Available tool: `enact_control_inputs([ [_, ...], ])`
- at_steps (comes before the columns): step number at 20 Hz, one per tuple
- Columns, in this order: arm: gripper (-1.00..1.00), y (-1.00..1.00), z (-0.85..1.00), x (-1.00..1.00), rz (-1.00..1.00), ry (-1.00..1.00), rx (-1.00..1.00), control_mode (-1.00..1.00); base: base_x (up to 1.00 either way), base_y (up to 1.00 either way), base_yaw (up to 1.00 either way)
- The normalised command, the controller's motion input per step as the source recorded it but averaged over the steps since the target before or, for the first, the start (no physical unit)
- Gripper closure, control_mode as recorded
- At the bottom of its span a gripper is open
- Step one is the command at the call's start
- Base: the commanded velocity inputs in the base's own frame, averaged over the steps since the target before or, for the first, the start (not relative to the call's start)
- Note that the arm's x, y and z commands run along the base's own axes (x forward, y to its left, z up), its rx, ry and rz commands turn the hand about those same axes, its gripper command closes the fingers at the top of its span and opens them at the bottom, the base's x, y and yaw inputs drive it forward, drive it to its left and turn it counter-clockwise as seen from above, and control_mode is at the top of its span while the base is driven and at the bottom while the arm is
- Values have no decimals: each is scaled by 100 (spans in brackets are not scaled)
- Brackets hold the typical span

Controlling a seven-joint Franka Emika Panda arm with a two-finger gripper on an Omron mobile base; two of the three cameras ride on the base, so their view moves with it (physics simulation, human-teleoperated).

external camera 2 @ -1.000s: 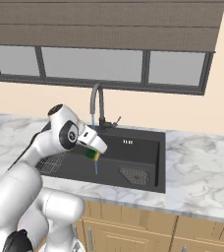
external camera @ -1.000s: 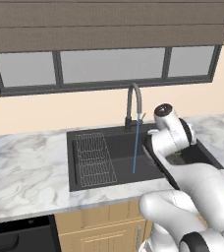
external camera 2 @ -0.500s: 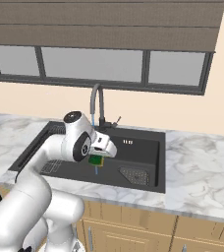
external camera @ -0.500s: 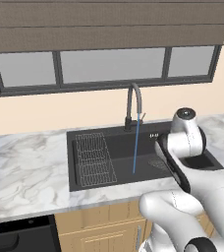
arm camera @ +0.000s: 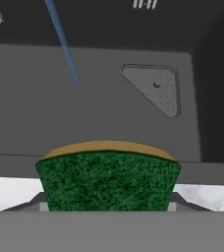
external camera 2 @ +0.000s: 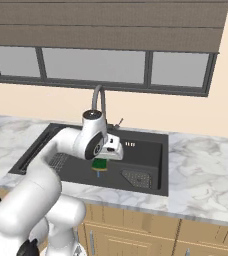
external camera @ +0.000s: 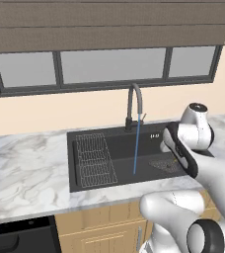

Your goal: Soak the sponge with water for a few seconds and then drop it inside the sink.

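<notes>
My gripper point(external camera 2: 100, 159) is shut on the sponge point(arm camera: 108, 177), whose dark green layer faces the hand camera with a yellow edge behind it. The sponge point(external camera 2: 100, 165) hangs over the front part of the black sink point(external camera 2: 151, 150). The water point(arm camera: 62, 42) falls as a thin blue stream from the curved faucet point(external camera: 134, 105) to the basin floor. It lands beyond the sponge and to its left in the hand view, without touching it. In the left base view the water point(external camera: 135, 148) shows plainly, while my forearm hides the sponge.
A wire rack point(external camera: 94, 159) lies in the left part of the basin. The drain point(arm camera: 155, 88) sits at the right of the floor. Marble counter point(external camera: 25, 173) surrounds the sink, and its front lip point(arm camera: 207, 194) runs just under the sponge. Windows line the wall behind.
My arm has swung to the right across both base views. The sponge, still gripped, has shifted slightly down and toward the sink's front edge.
</notes>
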Motion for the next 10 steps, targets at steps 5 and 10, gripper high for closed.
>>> enact_control_inputs([
  [5,100,-1,0,18,9,20,1,-100,0,0,0],
  [10,100,0,0,24,6,18,0,-100,0,0,0],
])
